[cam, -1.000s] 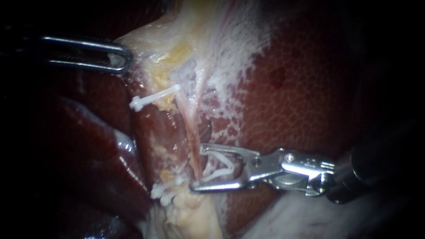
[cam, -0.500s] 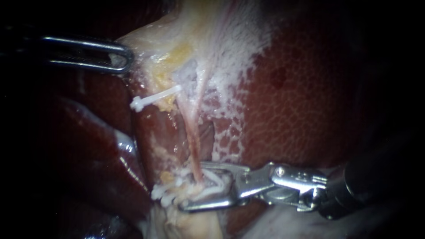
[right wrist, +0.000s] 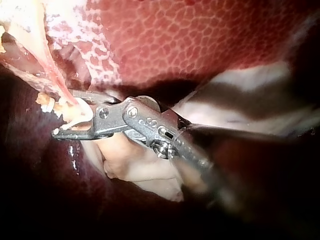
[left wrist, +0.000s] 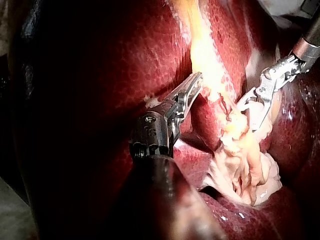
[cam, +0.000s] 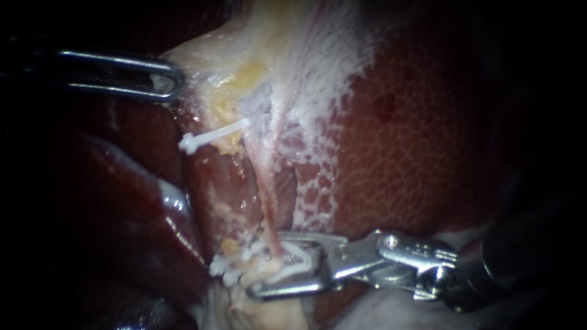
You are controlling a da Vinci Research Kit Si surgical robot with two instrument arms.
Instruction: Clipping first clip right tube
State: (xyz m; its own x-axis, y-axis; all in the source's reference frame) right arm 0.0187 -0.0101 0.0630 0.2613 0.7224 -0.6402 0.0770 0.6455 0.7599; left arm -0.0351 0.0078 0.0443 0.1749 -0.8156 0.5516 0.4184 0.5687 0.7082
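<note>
Jaws of the right instrument (cam: 266, 264), lower centre, stand wide apart, holding an open white clip (cam: 298, 260) astride the pink tube (cam: 267, 201). Farther, upper left, the left instrument (cam: 174, 79) clamps its jaws on pale tissue (cam: 202, 67). The left wrist view shows both instruments, the right wrist view only its own; only the endoscope shows the upper clip (cam: 215, 134). Counted: 2 instruments, 1 tube, 2 clips, 1 bunched white cluster (cam: 227, 267).

Left instrument (cam: 176, 78) upper left, clip (cam: 297, 259) in right instrument (cam: 269, 264) astride tube (cam: 264, 195) below
</note>
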